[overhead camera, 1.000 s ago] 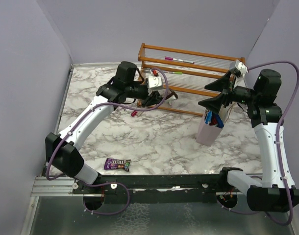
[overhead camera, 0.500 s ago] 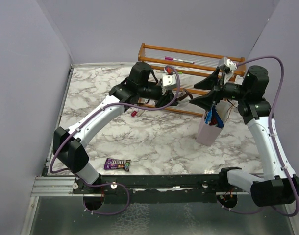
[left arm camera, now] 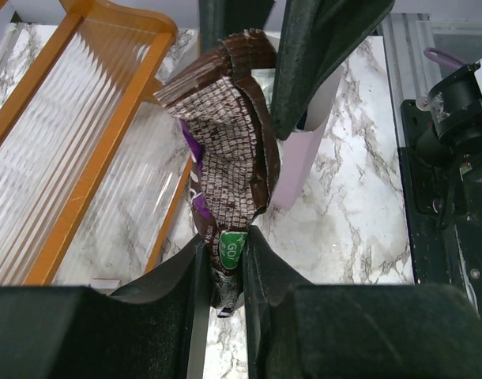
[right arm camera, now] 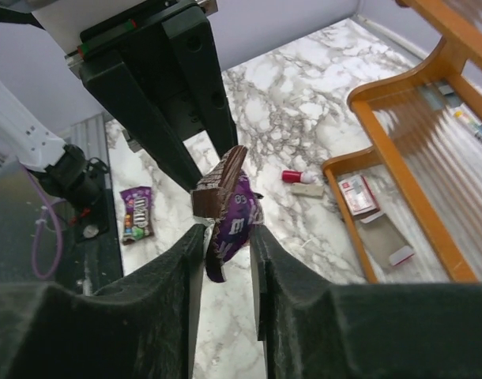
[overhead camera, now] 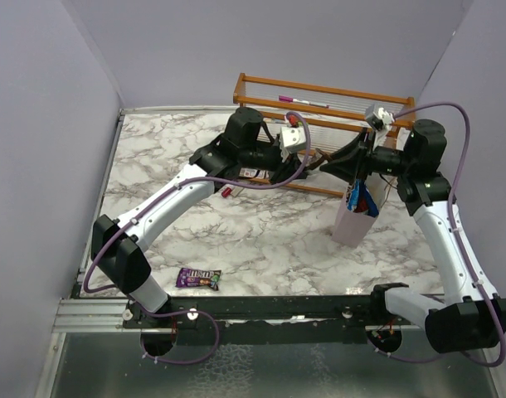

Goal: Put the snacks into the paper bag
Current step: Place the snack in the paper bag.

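A dark brown and purple snack packet hangs in the air in front of the rack, held at one end. My left gripper is shut on its lower end. My right gripper is closing around the other end of the same packet, a gap still between its fingers. In the top view the two grippers meet tip to tip, left gripper and right gripper. The pale lilac paper bag stands just right of them with a red-blue snack sticking out. A purple snack packet lies near the table's front edge.
The wooden rack with clear shelves stands at the back, right behind the grippers. A tiny red cylinder and flat white cards lie on the marble table by the rack's foot. Purple walls close in left and right.
My left arm has carried the brown packet rightwards to the right gripper. The right gripper swung in towards it and went from wide open to nearly closed, still closing on the packet.
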Robot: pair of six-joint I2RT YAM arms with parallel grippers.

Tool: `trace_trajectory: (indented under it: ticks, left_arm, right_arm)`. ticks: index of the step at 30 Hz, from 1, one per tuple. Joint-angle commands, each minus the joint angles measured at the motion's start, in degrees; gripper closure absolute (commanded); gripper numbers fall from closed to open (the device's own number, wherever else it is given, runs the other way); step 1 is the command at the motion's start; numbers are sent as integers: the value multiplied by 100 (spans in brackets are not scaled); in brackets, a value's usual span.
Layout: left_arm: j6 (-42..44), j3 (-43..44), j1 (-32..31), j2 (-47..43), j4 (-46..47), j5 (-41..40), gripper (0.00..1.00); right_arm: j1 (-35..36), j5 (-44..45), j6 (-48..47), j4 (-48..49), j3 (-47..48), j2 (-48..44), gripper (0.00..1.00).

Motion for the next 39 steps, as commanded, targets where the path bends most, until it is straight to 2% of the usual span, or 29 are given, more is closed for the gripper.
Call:
trace_trajectory:
  ticks: [1, 5, 6, 15, 18, 22, 29, 39]
  left_arm:
    - [-100, 90, -86, 29, 254, -162, 99]
    - [-149, 61, -94, -4, 254, -260, 94]
    - [-151, 52, -91, -24, 255, -276, 92]
    - [-21, 124, -95, -138, -124, -454, 54]
    - [230, 173, -91, -205, -464, -751, 42]
    - [614, 149, -82, -371, -767, -1387, 32]
    - [963, 12, -2, -685, -1250, -2508, 19]
    - [1228, -421, 256, -1126, -1363, -3020, 16]
  right_arm:
    - [30, 281, 182, 352, -213, -213, 78]
    - [28, 594, 112, 340, -317, -415, 97]
    - [30, 682, 65, 305, -327, -459, 99]
    - [-167, 1172, -404, -217, -191, -890, 99]
    - [-278, 1349, -625, -543, -26, -1008, 99]
    - [-440, 1634, -990, -974, 240, -1172, 99]
    - [-718, 2454, -1765, -1947, 805, -1593, 99]
    - [-1054, 3169, -2719, -3427, 1407, -1944, 99]
